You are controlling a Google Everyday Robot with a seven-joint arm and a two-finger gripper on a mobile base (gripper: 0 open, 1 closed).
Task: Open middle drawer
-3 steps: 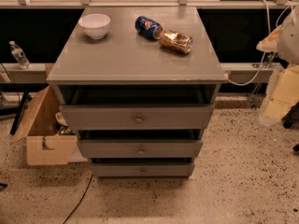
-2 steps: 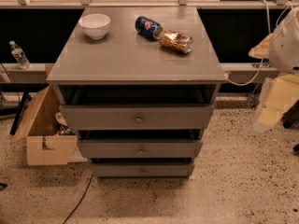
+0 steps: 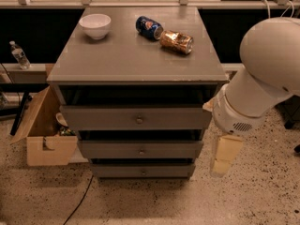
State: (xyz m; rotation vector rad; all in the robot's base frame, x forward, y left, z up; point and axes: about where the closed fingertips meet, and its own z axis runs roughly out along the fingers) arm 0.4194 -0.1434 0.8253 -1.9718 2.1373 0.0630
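**Clerk:** Location of the middle drawer (image 3: 112,150)?

**Inspector:** Second of three grey fronts under the desk (image 3: 126,55), between the taller top drawer (image 3: 103,118) and the slim bottom drawer (image 3: 117,171). One small round brass knob (image 3: 141,151) at its centre. A dark gap shows above its front. Whether it is drawn out at all, I cannot tell.

**Clerk:** And the gripper (image 3: 225,156)?

**Inspector:** A pale piece hanging below the white arm (image 3: 262,78), on the right of the drawer stack. It sits level with the middle and bottom drawers, just beside their right ends and clear of the knob. Whether the jaws are spread or pressed together, I cannot tell. Nothing is seen held.

**Clerk:** Items on the desk?

**Inspector:** A white bowl (image 3: 95,25) at the far left. A blue can (image 3: 149,27) and a brown can (image 3: 176,41) lie on their sides towards the far right, ends close together.

**Clerk:** Surroundings?

**Inspector:** An open cardboard box (image 3: 44,139) on the speckled floor at the left, against the stack. A clear water bottle (image 3: 19,55) stands on a ledge further left.
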